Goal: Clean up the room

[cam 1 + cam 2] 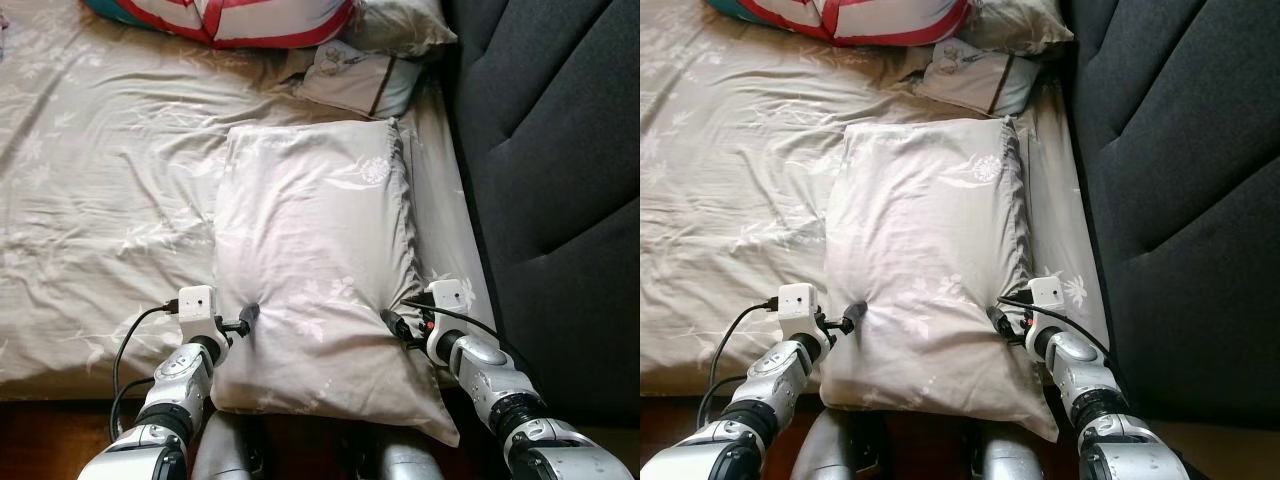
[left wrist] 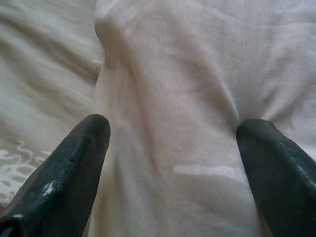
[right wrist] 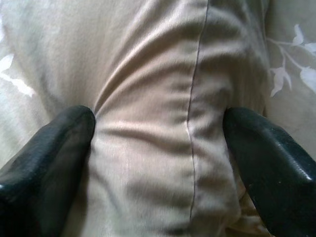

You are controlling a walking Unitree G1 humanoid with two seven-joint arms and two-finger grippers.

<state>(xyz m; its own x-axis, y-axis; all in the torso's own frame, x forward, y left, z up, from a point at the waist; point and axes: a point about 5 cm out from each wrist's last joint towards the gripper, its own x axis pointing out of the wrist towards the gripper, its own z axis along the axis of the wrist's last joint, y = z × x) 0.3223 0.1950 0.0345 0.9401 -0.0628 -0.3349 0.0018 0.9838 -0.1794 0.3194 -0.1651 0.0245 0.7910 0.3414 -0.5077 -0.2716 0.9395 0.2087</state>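
Observation:
A large beige pillow (image 1: pixel 315 260) with a faint floral print lies lengthwise on the bed, its near end hanging over the front edge. My left gripper (image 1: pixel 245 318) presses into the pillow's left side near that end. In the left wrist view its black fingers (image 2: pixel 81 148) pinch a fold of the pillowcase. My right gripper (image 1: pixel 392 322) grips the opposite side. The right wrist view has bunched fabric and a seam squeezed between its fingers (image 3: pixel 261 148).
The bed sheet (image 1: pixel 100 200) spreads wide to the left. A dark grey padded panel (image 1: pixel 560 150) runs along the right side. At the far end lie a small cushion (image 1: pixel 360 80), a grey pillow (image 1: pixel 405 25) and a red, white and teal cushion (image 1: pixel 220 20).

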